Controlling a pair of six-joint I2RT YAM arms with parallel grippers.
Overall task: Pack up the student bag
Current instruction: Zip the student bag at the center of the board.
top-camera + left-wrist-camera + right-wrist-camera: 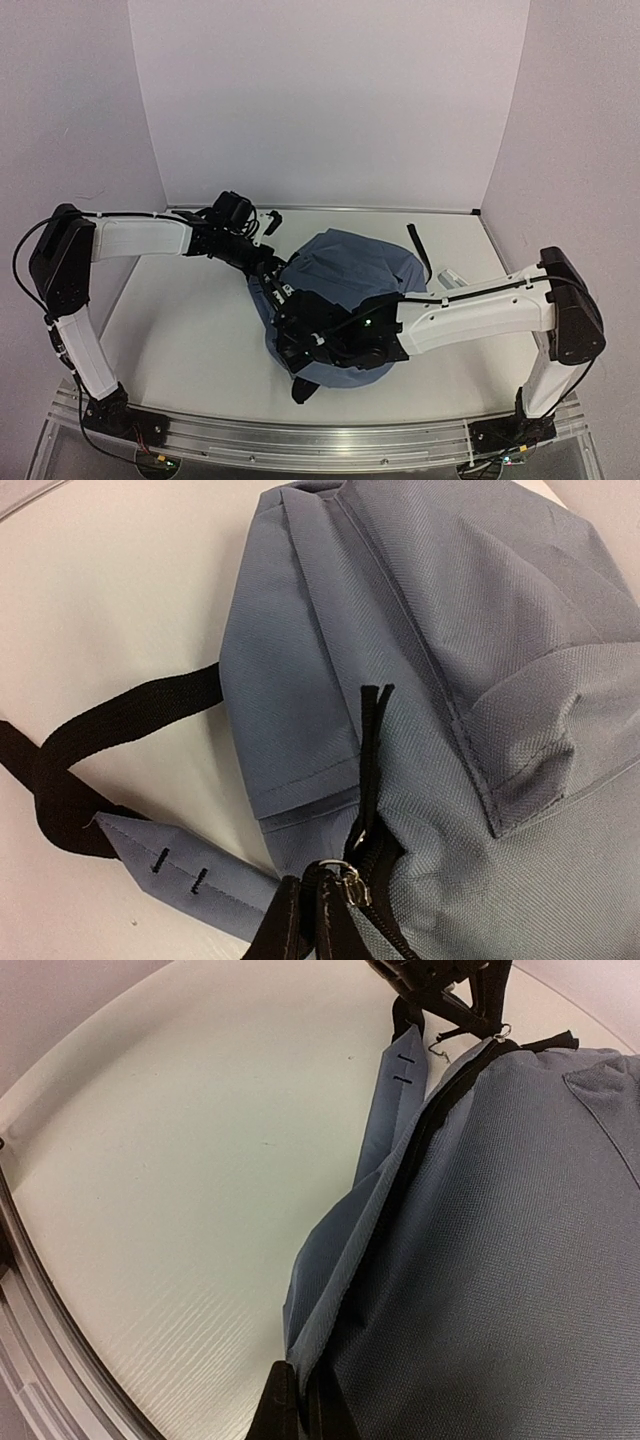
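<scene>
The slate-blue student bag (pixel 350 268) lies in the middle of the table. My left gripper (pixel 272 282) reaches its upper left edge. In the left wrist view the left gripper (pixel 308 920) is shut, pinching the zipper pull by its metal ring (pixel 350 873) at the end of the black zipper (pixel 372 750). My right gripper (pixel 284 335) sits at the bag's near left edge. In the right wrist view the right gripper (pixel 303 1405) is shut on a fold of the bag's fabric (pixel 340 1260) beside the zipper seam. The left gripper (pixel 440 990) shows at the top there.
A black strap (pixel 120 720) trails from the bag over the white table (pixel 190 330), joined to a blue stitched tab (pixel 180 865). Another black strap (pixel 418 250) lies at the bag's right, with a small pale object (pixel 448 275) beside it. White walls close in on three sides.
</scene>
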